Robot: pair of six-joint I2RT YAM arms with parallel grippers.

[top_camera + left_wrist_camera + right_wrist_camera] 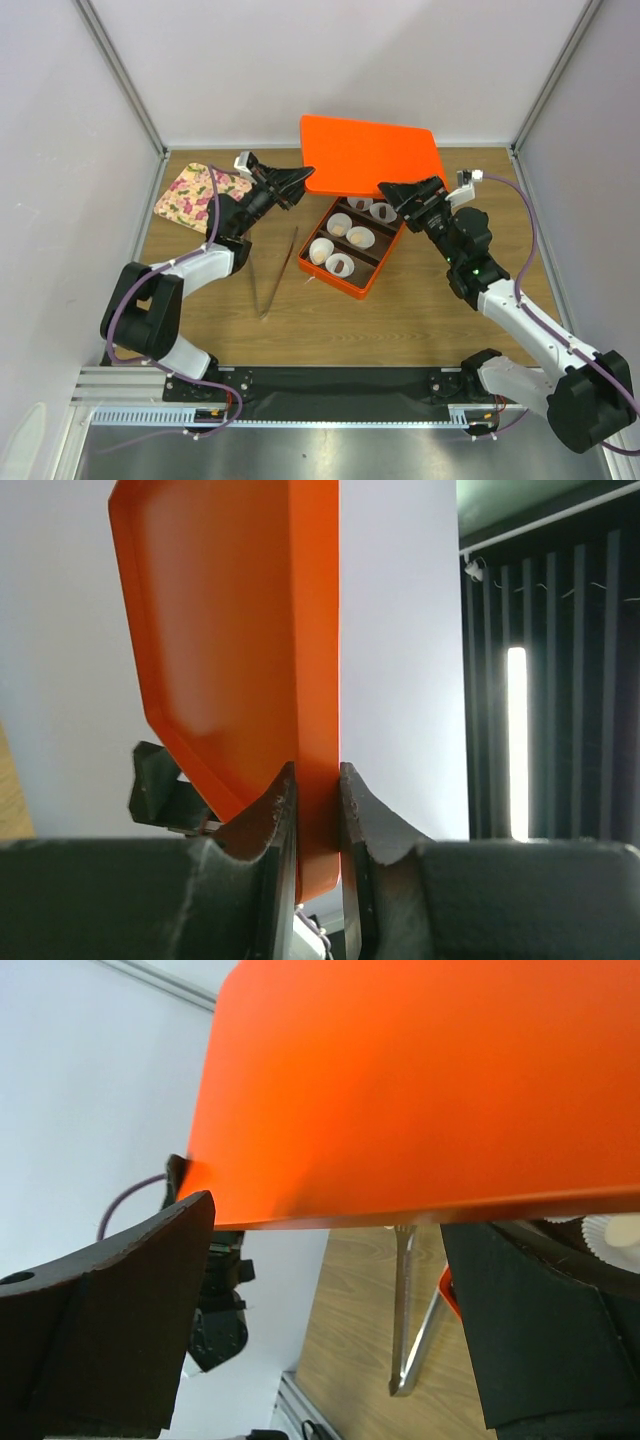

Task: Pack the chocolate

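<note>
The chocolate (318, 256) sits in paper cups (360, 237) inside the orange box (335, 284), it seems; small, light, easy to mark, take it gently by the sides. Left gripper (318, 810) pinches the lid (370, 150) above the box; right gripper (393, 190) is spread

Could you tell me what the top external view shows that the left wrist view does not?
Only the top view shows the divided box with its paper cups, the tweezers and the floral pad. Only the left wrist view shows the fingers pinching the edge of the orange lid. Both show that lid and the left gripper.
</note>
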